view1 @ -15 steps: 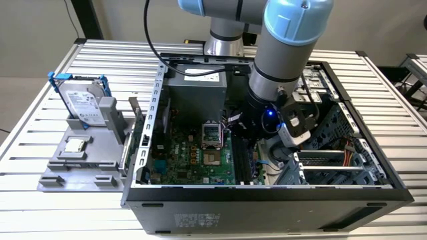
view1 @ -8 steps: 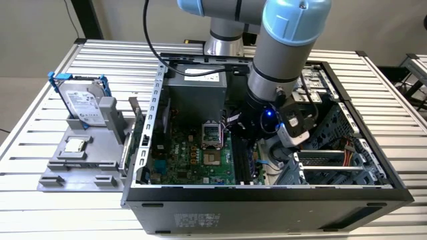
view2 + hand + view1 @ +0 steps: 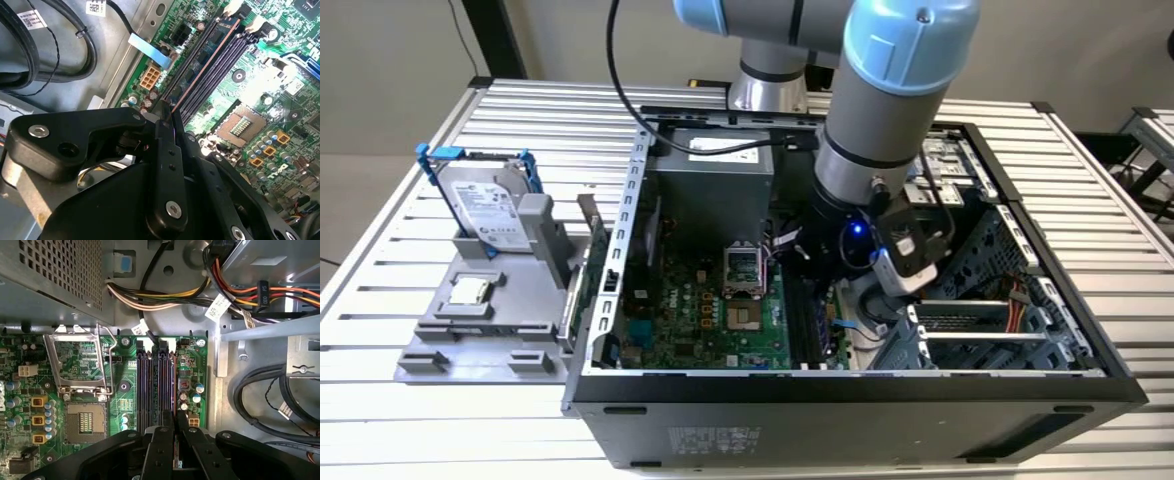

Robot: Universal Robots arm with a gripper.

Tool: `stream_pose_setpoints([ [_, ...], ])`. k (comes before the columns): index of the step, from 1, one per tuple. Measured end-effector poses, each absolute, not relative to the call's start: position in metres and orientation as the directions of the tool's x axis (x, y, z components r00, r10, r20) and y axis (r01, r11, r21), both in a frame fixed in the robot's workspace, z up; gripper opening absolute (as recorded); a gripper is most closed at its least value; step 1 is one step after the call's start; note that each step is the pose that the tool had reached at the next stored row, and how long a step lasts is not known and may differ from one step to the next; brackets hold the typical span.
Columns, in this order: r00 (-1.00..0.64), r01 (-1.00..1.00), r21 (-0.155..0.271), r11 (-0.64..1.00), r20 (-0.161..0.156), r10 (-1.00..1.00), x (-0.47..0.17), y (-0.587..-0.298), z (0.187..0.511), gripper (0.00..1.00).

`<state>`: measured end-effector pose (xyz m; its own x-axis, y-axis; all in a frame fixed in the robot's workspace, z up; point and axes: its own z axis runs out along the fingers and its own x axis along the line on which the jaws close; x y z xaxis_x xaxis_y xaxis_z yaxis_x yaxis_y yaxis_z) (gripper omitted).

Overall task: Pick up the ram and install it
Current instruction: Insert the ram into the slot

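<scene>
The ram [image 3: 174, 390] shows edge-on as a thin dark board with a coppery edge. It stands upright along the outermost of the memory slots [image 3: 150, 385], on the side away from the CPU socket [image 3: 85, 425]. My gripper [image 3: 175, 432] is shut on the ram's middle, one black finger [image 3: 161, 450] on each face. In the second wrist view the ram [image 3: 200, 65] runs from the gripper [image 3: 170, 125] along the slots [image 3: 222, 57] to the white latches [image 3: 235, 7]. In the exterior view the arm [image 3: 881, 130] reaches down inside the open computer case [image 3: 854, 385].
A grey holder [image 3: 494, 330] at the exterior view's left carries a silver hard drive in a blue bracket [image 3: 487, 205] and a small square CPU chip [image 3: 467, 290]. Inside the case, the power supply [image 3: 707, 180], cable bundles [image 3: 165, 295] and black cables [image 3: 265, 400] surround the motherboard.
</scene>
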<state>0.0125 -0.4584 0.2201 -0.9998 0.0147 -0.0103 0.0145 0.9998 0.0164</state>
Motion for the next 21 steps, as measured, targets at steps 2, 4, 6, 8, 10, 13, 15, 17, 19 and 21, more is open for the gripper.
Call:
stream_pose_setpoints([
  [2,-1.000,0.015,0.016,1.000,-0.010,0.015,0.0125,-0.4584,0.2187,0.00],
  [4,-1.000,0.015,0.016,1.000,-0.010,0.015,0.0125,-0.4584,0.2182,0.00],
  [6,-1.000,0.015,0.016,1.000,-0.010,0.015,0.0125,-0.4580,0.2181,0.00],
  [8,-1.000,0.015,0.016,1.000,-0.010,0.015,0.0124,-0.4574,0.2182,0.00],
  [10,-1.000,0.017,0.015,1.000,-0.010,0.017,0.0124,-0.4567,0.2183,0.00],
  [13,-1.000,0.021,0.016,1.000,-0.010,0.021,0.0122,-0.4563,0.2180,0.00],
  [15,-1.000,0.027,0.016,1.000,-0.010,0.027,0.0119,-0.4563,0.2180,0.00],
  [17,-0.999,0.031,0.016,0.999,-0.010,0.031,0.0119,-0.4562,0.2173,0.00],
  [19,-0.999,0.034,0.016,0.999,-0.010,0.035,0.0118,-0.4564,0.2166,0.00],
  [21,-0.999,0.035,0.017,0.999,-0.010,0.035,0.0118,-0.4567,0.2149,0.00],
])
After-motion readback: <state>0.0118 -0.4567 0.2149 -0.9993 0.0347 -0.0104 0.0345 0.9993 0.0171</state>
